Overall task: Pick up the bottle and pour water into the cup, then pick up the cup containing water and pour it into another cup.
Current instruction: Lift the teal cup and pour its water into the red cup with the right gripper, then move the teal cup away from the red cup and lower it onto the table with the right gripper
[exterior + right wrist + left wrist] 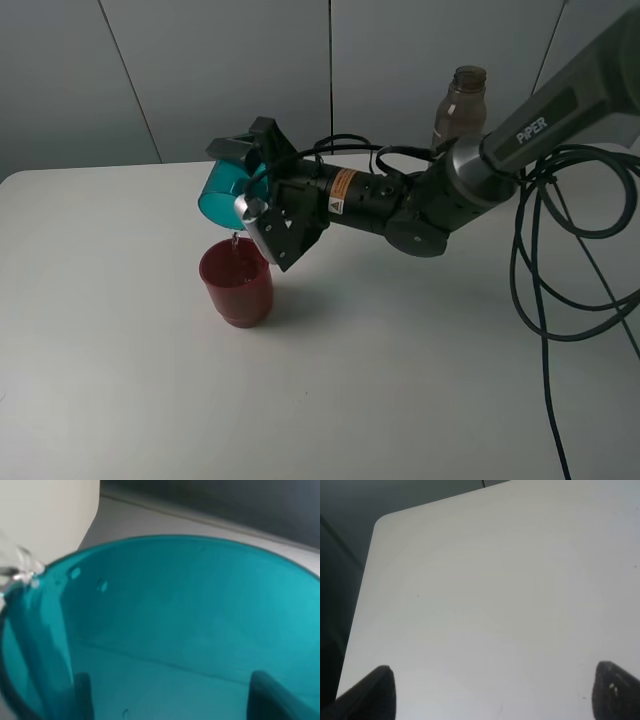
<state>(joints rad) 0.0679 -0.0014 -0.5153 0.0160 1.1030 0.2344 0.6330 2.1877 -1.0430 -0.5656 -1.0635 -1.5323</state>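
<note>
Right gripper (pixel 252 190) is closed on the teal cup (pixel 222 192), holding it by the side wall and tipped over, its mouth just above the red cup (pixel 236 281) below the gripper, with a thin stream falling in. I judge the teal cup light, thin and smooth, so it could slip or squash; a hold around the middle of the wall looks best. Right arm reaches across with the wrist rolled, and the bottle (pixel 459 106) stands behind it

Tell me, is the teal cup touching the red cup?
Apart. The exterior high view shows the teal cup tilted above the red cup, with table visible between them.
</note>
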